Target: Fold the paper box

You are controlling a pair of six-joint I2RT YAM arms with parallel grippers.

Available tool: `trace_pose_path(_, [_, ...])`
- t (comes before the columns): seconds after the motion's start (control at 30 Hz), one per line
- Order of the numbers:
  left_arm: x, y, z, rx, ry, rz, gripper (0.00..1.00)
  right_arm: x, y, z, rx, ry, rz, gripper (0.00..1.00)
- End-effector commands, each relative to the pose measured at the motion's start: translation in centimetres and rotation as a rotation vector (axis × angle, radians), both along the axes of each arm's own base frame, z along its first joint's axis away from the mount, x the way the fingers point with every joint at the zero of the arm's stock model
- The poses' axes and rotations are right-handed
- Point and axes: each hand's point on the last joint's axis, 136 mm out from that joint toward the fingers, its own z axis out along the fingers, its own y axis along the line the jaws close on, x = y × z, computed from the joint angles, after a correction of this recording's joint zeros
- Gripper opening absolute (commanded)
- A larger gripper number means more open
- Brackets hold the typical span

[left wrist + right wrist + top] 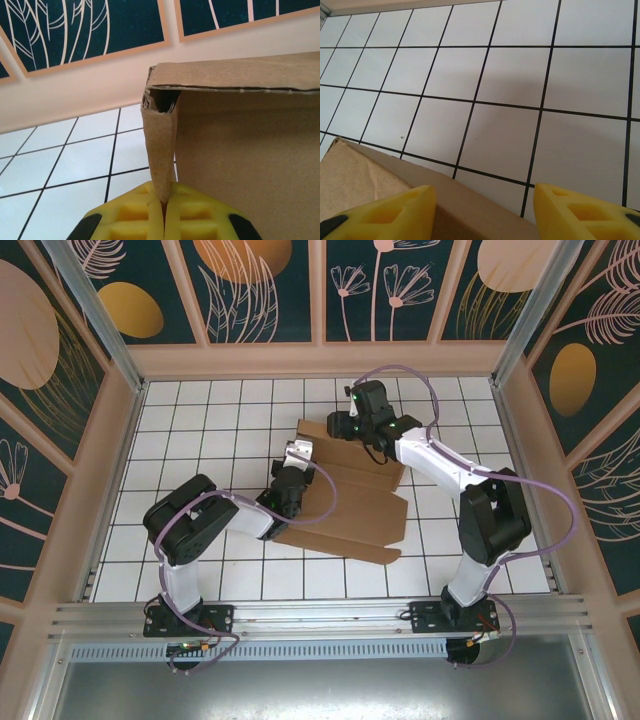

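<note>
Top: high behind arms (pixel 200 530), facing down. 2 wrist cameras: close, low. All share paper box (pixel 350 510).

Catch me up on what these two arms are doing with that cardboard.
Two robot arms are partway through folding a brown paper box on the tiled table. The left arm has its jaws shut on a raised flap at the sheet's left side. The right arm holds its jaws open over the far edge, gripping nothing. Most of the sheet lies unfolded.
</note>
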Motion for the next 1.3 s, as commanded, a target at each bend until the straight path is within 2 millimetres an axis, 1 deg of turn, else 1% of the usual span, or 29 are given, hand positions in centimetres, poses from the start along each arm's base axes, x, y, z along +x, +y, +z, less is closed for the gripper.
trace_pose_path(0.0, [0.0,0.1,-1.3,-0.067,0.042,-0.016,0.13,-1.5,0.5,-3.2,-0.044,0.08,0.06,0.55])
trace_pose_path(0.07, [-0.6,-0.6,-1.5,-0.088,0.052,-0.076,0.21,-1.6,0.9,-3.1,-0.039,0.075,0.089,0.55])
trace_pose_path(0.17, [-1.0,-0.2,-1.4,-0.129,0.056,-0.107,0.33,-1.7,1.5,-2.7,-0.03,0.058,0.145,0.55])
trace_pose_path(0.23, [-1.1,0.3,-1.1,-0.159,0.061,-0.119,0.38,-1.8,2.1,-2.3,-0.018,0.047,0.188,0.55])
trace_pose_path(0.33, [-1.3,1.0,-0.9,-0.164,0.063,-0.143,0.4,-1.6,2.6,-1.8,-0.014,0.039,0.231,0.55])
trace_pose_path(0.4, [-1.4,1.4,-0.6,-0.16,0.053,-0.151,0.41,-1.4,2.9,-1.9,-0.017,0.04,0.244,0.55])
trace_pose_path(0.57, [-1.4,1.4,-0.5,-0.156,0.062,-0.19,0.52,-1.0,3.9,-2.4,0.0,0.062,0.283,0.55])
trace_pose_path(0.63, [-1.2,1.7,-0.6,-0.151,0.064,-0.175,0.54,-1.1,4.2,-2.5,0.005,0.071,0.295,0.55])
trace_pose_path(0.7, [-1.0,2.1,-0.8,-0.157,0.072,-0.162,0.54,-1.1,4.4,-2.4,0.012,0.071,0.302,0.55])
trace_pose_path(0.83, [-1.0,2.6,-1.5,-0.173,0.09,-0.149,0.49,-1.1,4.5,-2.3,0.018,0.072,0.305,0.54])
trace_pose_path(0.9, [-0.9,2.8,-2.1,-0.163,0.103,-0.131,0.44,-1.1,4.5,-2.3,0.02,0.071,0.304,0.54])
trace_pose_path(1.07, [-0.7,4.6,-2.9,-0.137,0.114,-0.028,0.32,-1.2,4.4,-2.6,0.019,0.075,0.298,0.53])
trace_pose_path(1.17, [-0.8,4.6,-3.3,-0.132,0.124,-0.027,0.25,-1.2,4.5,-2.7,0.025,0.08,0.299,0.53])
trace_pose_path(1.27, [-0.4,4.7,-3.4,-0.128,0.129,-0.007,0.13,-1.2,4.7,-2.9,0.036,0.092,0.3,0.52])
